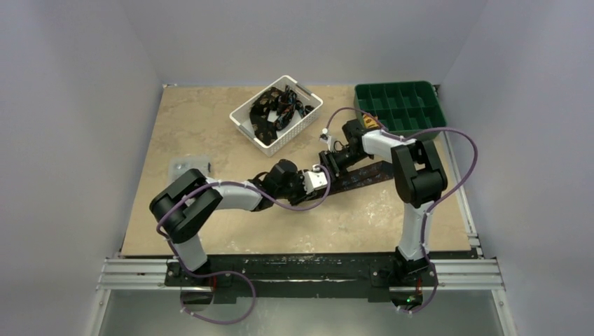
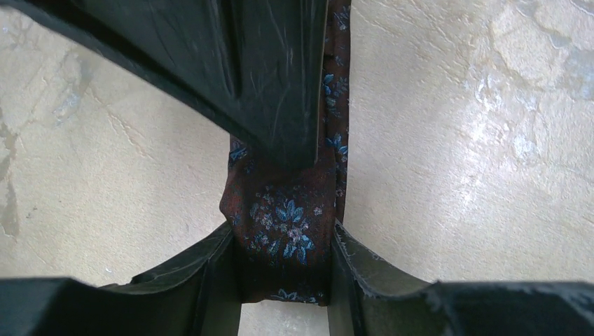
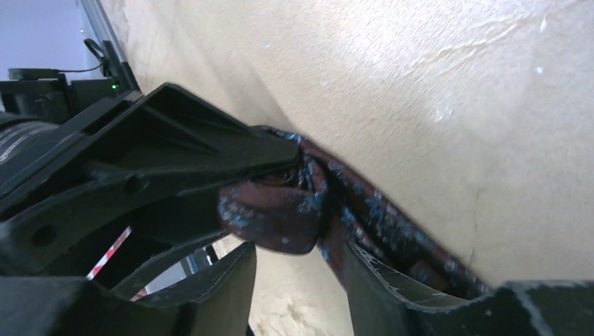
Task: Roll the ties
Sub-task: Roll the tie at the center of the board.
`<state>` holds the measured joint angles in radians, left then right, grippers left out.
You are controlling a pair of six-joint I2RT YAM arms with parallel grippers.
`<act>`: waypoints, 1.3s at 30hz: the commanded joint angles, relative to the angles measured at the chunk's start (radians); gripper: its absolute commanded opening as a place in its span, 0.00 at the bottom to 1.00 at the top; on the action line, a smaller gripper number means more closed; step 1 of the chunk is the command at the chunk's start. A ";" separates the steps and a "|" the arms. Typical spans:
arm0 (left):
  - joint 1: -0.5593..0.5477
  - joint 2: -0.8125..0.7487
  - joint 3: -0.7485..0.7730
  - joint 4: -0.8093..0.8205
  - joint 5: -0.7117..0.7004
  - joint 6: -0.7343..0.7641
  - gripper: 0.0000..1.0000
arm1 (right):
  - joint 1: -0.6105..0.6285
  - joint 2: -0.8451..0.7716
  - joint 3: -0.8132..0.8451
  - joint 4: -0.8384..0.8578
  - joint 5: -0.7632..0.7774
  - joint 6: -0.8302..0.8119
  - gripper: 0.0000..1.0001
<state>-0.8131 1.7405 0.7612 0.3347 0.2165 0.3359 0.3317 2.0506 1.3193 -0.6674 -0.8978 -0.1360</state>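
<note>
both arms meet over the middle of the beige tabletop (image 1: pixel 210 224), a little right of centre, where one dark brown tie (image 1: pixel 361 173) with small pale blue flower marks lies flat, running from the grippers out towards the right edge. the left arm reaches in from the left and the left gripper (image 1: pixel 323 180) sits at the tie's near end. in the left wrist view the left gripper (image 2: pixel 284 280) has the folded end of the tie (image 2: pixel 284 224) between its two fingers (image 2: pixel 203 280), and the cloth fills the gap and touches both, so it looks pinched across its width. a black finger of the other arm comes down from the top of that view and covers part of the strip. the right arm folds back on itself and the right gripper (image 1: pixel 328 162) hangs just behind the same end, touching or almost touching the left one. in the right wrist view the right gripper (image 3: pixel 298 280) is spread. a bare strip of tabletop shows between its fingers (image 3: pixel 392 294), the rolled-over end of the tie (image 3: pixel 273 217) bulges just ahead of them, and the flat length runs off behind the right-hand finger. the tip of the left arm's finger rests against the top of that bulge. towards the back of the tabletop a white basket (image 1: pixel 298 131) holds a tangle of other ties (image 1: pixel 277 108). a green compartment tray (image 1: pixel 413 105) stands at the far right corner, and a small grey plate (image 1: pixel 189 166) lies near the left edge, well apart from the tie.
</note>
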 commanded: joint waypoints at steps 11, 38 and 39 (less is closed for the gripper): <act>0.021 0.044 0.175 -0.432 0.124 0.103 0.30 | -0.009 -0.089 -0.079 0.184 -0.116 0.210 0.50; 0.056 0.031 0.146 -0.389 0.134 0.058 0.53 | 0.012 -0.027 -0.185 0.136 -0.033 0.072 0.00; 0.061 0.025 0.144 -0.376 0.141 0.050 0.55 | 0.005 -0.020 -0.184 0.121 -0.023 0.062 0.00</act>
<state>-0.7849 1.7802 0.9478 -0.0338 0.3458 0.4034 0.3573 1.9804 1.1294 -0.4301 -1.0157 0.0463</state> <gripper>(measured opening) 0.515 0.035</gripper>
